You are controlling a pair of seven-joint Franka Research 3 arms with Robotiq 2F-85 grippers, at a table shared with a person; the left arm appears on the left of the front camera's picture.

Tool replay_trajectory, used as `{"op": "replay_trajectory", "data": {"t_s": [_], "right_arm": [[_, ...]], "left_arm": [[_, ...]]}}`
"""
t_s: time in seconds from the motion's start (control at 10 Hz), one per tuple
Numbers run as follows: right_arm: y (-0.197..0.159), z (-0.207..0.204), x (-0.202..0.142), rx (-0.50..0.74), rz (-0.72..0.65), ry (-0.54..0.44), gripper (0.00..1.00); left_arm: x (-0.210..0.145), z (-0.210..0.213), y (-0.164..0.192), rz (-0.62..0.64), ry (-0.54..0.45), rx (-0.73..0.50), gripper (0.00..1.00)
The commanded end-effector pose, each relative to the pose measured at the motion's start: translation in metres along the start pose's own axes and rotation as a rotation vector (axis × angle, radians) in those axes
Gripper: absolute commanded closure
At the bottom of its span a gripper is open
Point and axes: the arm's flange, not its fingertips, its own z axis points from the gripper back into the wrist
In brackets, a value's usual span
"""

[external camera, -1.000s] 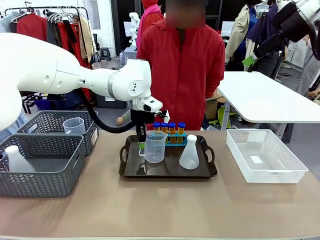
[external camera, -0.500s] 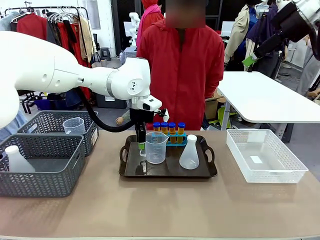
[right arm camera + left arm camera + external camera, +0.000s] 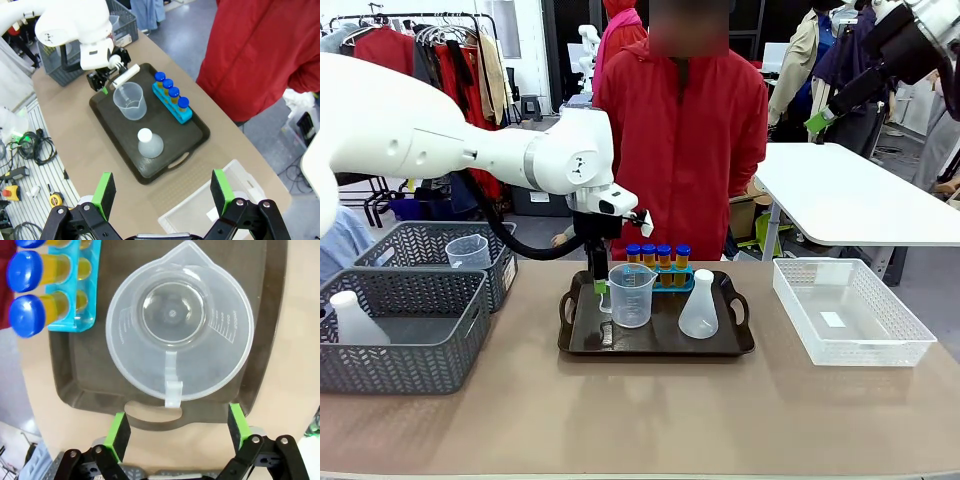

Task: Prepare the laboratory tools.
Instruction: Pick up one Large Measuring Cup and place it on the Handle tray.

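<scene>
We note a dark brown handled tray (image 3: 656, 345) at centre frame on the tan table (image 3: 640, 420). At lower left sit two grey woven baskets: the nearer basket (image 3: 405, 350) holds a white flask-shaped bottle (image 3: 353, 320), the farther basket (image 3: 430, 250) a clear cup (image 3: 467, 251). At right centre lies a white mesh bin (image 3: 850, 312). A person in a red jacket (image 3: 682, 130) stands at upper centre; a clothes rack (image 3: 420, 50) fills the upper left

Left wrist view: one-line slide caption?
Open left gripper above the clear measuring jug on the dark tray, beside the blue tube rack.
</scene>
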Motion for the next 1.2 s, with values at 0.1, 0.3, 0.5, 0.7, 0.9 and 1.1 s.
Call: {"op": "replay_trajectory", "data": {"t_s": [0.1, 0.3, 0.5, 0.7, 0.9, 1.1], "right_arm": [[0.001, 0.001, 0.000, 0.006, 0.004, -0.006, 0.00], [0.001, 0.001, 0.000, 0.006, 0.004, -0.006, 0.00], [0.001, 0.001, 0.000, 0.006, 0.004, -0.006, 0.00], [0.001, 0.001, 0.000, 0.006, 0.004, -0.006, 0.00], [0.001, 0.001, 0.000, 0.006, 0.004, -0.006, 0.00], [0.001, 0.001, 0.000, 0.006, 0.004, -0.006, 0.00]], "left_arm": [[-0.036, 0.016, -0.022, 0.027, -0.097, 0.008, 0.00], [-0.016, 0.018, -0.005, 0.036, -0.049, 0.008, 0.00], [-0.016, 0.018, -0.005, 0.036, -0.049, 0.008, 0.00], [-0.016, 0.018, -0.005, 0.036, -0.049, 0.008, 0.00], [-0.016, 0.013, -0.008, 0.027, -0.061, -0.001, 0.00], [-0.041, 0.027, -0.029, 0.030, -0.101, 0.017, 0.00]]}}
